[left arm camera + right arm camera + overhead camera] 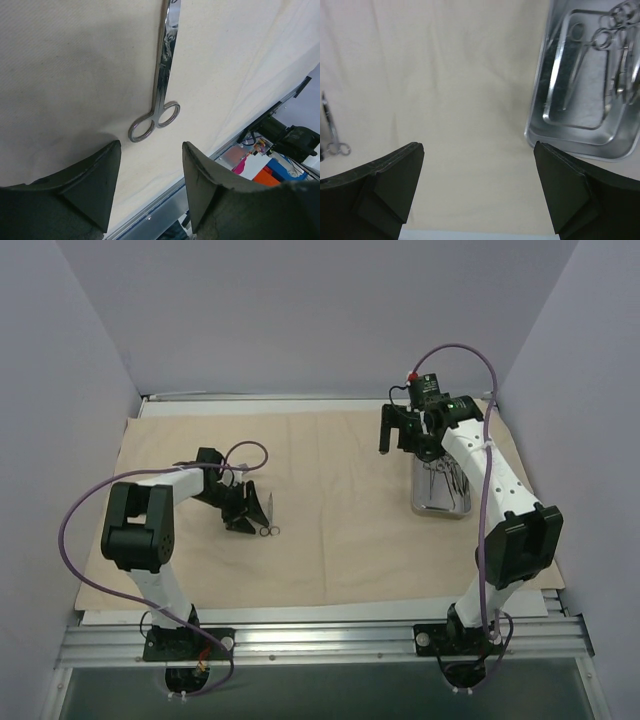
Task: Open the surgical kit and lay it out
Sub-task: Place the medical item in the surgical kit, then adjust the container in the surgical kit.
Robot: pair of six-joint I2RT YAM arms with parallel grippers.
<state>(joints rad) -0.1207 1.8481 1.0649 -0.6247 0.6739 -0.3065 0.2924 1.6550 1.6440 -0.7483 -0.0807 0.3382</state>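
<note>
cloth wrap is spread flat over the desk, covering most of it. scissors lie flat on the cloth left of centre, ring handles toward the near edge and blades pointing away.

left gripper sits low just left of the scissors. in the left wrist view its fingers stand apart with nothing between them, and the scissor rings lie on the cloth just past the fingertips, not touching either one. so released, holding nothing.

steel tray sits on the right part of the cloth, well apart from the scissors. inside it are several thin silver instruments lying lengthwise, ring handles bunched at one end. can't separate forceps from tweezers in that pile.

right gripper hangs above the cloth by the tray's far left corner, jaws spread wide, empty. from its wrist camera the tray is off to the right of the fingers, not between them.
</note>
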